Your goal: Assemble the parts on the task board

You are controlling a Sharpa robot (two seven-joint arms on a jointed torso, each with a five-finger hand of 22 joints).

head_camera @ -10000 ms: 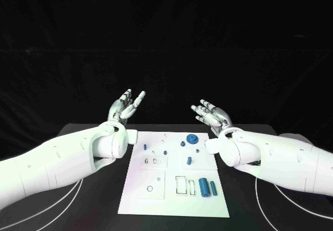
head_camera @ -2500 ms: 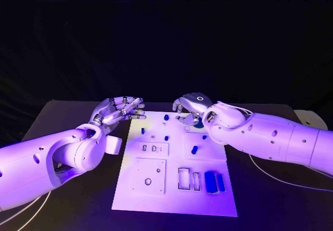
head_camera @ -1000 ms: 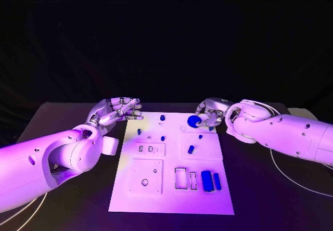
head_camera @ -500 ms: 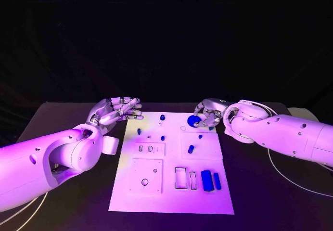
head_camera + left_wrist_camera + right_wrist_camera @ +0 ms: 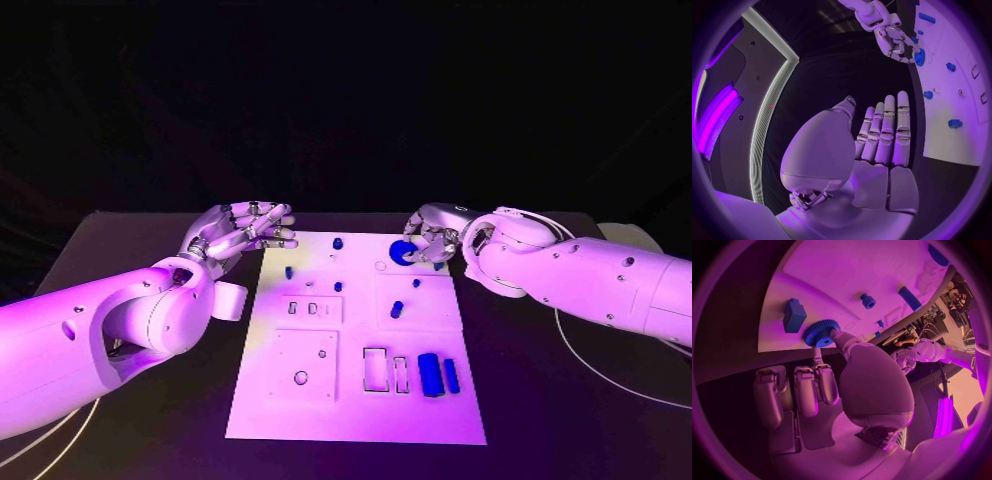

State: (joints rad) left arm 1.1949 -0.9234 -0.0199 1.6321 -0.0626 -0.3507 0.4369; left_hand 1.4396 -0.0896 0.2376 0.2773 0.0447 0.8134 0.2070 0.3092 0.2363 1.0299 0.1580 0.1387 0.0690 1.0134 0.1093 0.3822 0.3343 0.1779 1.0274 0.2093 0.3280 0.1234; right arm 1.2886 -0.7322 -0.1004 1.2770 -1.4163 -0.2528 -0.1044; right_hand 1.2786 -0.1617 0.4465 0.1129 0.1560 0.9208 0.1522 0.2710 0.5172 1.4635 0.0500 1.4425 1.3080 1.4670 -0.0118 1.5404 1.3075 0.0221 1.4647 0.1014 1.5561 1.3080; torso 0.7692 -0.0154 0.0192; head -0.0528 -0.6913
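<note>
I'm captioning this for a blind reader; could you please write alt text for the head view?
The right hand pinches a round blue gear at the far right corner of the white task board. The left hand hangs beside the board's far left corner, holding nothing. Two blue cylinders lie near the board's near edge.

We see our left arm reaching in with its hand (image 5: 238,230) raised beside the far left corner of the board, fingers straight, close together and holding nothing (image 5: 879,135). Our right arm comes in from the other side, its hand (image 5: 430,238) bent down over the far right part of the board. There its thumb and a finger pinch a small round piece (image 5: 821,333), the other fingers curled beneath the palm (image 5: 795,390).
</note>
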